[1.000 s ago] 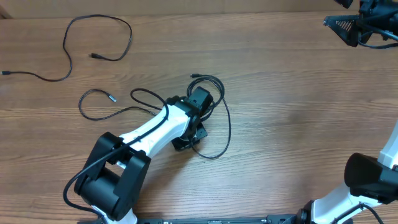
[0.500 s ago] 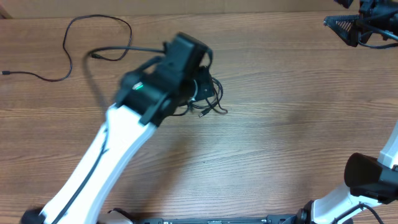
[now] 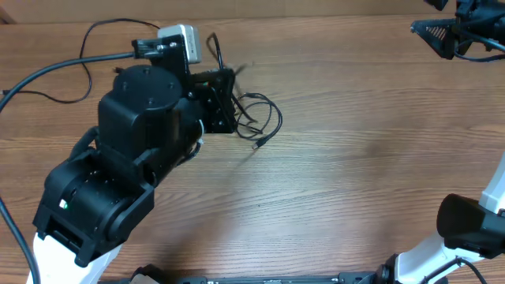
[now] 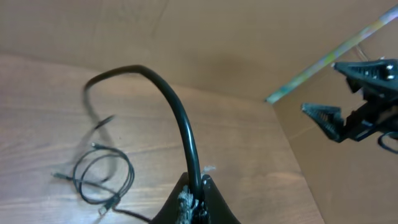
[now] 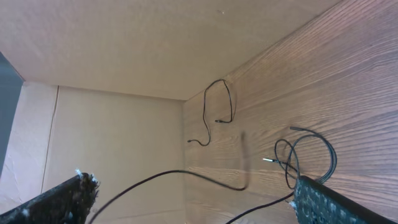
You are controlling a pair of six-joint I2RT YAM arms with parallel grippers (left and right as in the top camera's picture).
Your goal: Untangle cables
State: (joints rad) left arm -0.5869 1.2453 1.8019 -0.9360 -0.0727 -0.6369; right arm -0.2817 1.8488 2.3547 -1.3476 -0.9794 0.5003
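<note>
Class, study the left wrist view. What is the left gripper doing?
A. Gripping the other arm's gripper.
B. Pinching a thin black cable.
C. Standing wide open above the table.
B: the left gripper is shut on a black cable that arches up from its tips.

Left arm [image 3: 142, 118] high, left claw [image 4: 196, 194] clamped; right claw [image 3: 443, 35] spread wide.

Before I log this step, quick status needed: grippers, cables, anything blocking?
Left gripper shut on one cable strand, held above table. Right gripper open, far off. Remaining cables looped on table; left arm hides part overhead.
</note>
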